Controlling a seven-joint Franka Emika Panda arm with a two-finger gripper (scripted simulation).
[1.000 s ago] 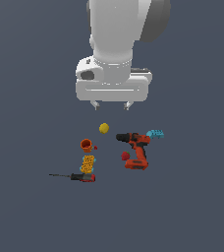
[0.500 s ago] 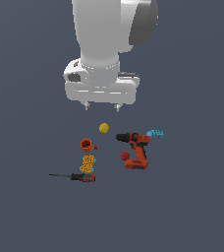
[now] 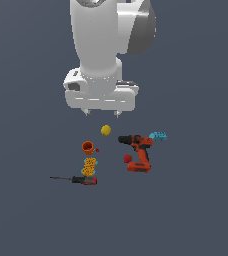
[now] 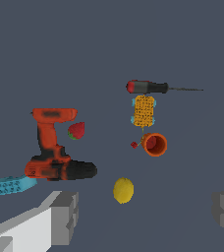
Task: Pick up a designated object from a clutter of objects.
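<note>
I see the arm filling the top of the exterior view, with my gripper hanging above the clutter; its jaws stand wide apart and hold nothing, and in the wrist view both fingers flank the scene without touching anything. The grey counter carries everything. The red-black drill lies on its side toward the exterior view's right, with the cyan block just beside its rear end and a small red strawberry-like piece near its handle. The red-handled screwdriver lies flat at the near edge of the clutter. The orange-yellow box sits between it and the orange cup, which stands upright, mouth visible in the wrist view, with a tiny red piece close by. The yellow ball lies almost under the gripper.
</note>
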